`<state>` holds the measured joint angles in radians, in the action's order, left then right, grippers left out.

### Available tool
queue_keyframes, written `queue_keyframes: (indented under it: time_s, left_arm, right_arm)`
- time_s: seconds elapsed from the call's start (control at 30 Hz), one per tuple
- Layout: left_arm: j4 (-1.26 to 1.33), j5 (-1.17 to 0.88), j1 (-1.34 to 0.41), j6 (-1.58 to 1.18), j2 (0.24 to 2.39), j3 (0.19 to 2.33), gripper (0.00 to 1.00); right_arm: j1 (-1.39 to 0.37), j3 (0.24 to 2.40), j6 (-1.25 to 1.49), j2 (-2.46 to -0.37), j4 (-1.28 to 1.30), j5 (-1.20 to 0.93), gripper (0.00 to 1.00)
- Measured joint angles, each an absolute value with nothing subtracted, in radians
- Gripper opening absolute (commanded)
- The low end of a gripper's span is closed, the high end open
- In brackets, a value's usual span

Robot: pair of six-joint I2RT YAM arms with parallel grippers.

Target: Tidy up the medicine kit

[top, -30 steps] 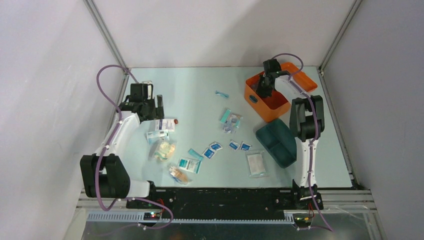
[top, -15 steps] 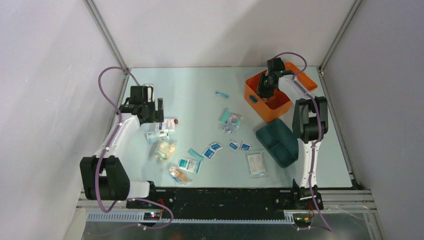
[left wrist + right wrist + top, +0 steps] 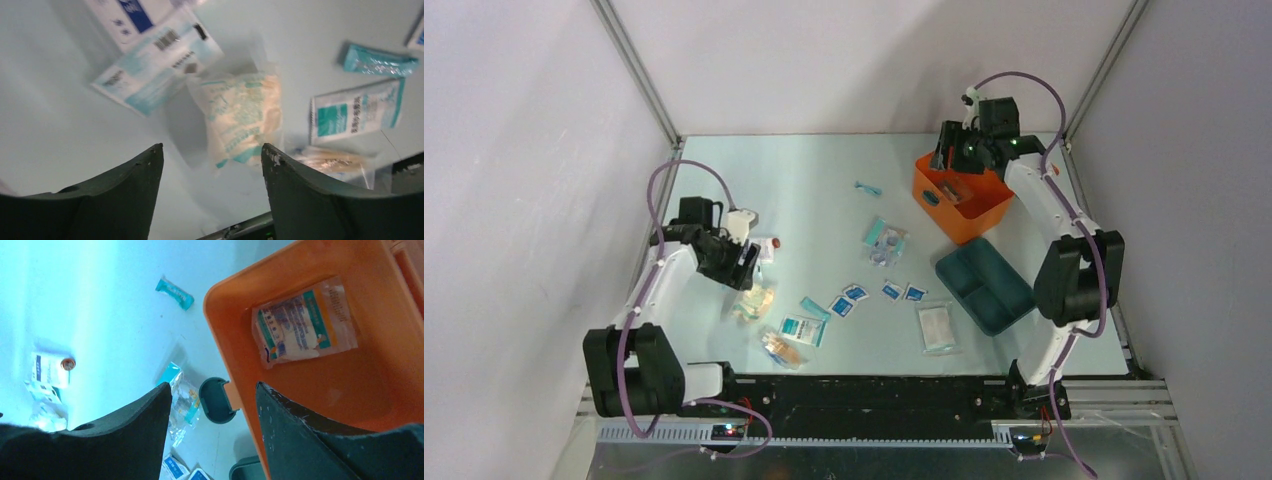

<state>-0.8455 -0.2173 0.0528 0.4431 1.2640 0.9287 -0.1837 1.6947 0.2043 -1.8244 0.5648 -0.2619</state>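
The orange case (image 3: 962, 205) stands open at the back right, with a dark oval latch (image 3: 931, 197) on its front. In the right wrist view one printed packet (image 3: 302, 325) lies on the case floor (image 3: 360, 385). The dark teal tray insert (image 3: 984, 285) lies on the table in front of the case. My right gripper (image 3: 952, 160) hovers over the case's left rim, open and empty (image 3: 215, 395). My left gripper (image 3: 749, 258) is open and empty (image 3: 212, 150) above a clear packet with beige contents (image 3: 245, 117), among the packets at the left.
Several blue-white sachets (image 3: 854, 295) and clear packets (image 3: 884, 240) lie scattered across the middle. A flat clear packet (image 3: 937, 328) lies near the tray, a teal-white packet (image 3: 802, 328) at the front and a small teal wrapper (image 3: 867, 187) at the back. Walls close in on both sides.
My right gripper has risen out of the case and now hovers over its rim. My left gripper has moved nearer, over the packets.
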Motion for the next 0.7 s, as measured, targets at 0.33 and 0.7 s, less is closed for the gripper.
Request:
queue_keyframes:
  time_s: [0.33, 0.7]
  left_arm:
    - [-0.881, -0.307, 0.046, 0.444, 1.427, 0.906, 0.47]
    - [-0.879, -0.265, 0.037, 0.372, 1.493, 0.929, 0.0]
  right_arm:
    - [-0.242, 1.604, 0.144, -1.784, 0.551, -0.261, 0.66]
    - [-0.246, 1.603, 0.113, -1.772, 0.548, -0.26, 0.66]
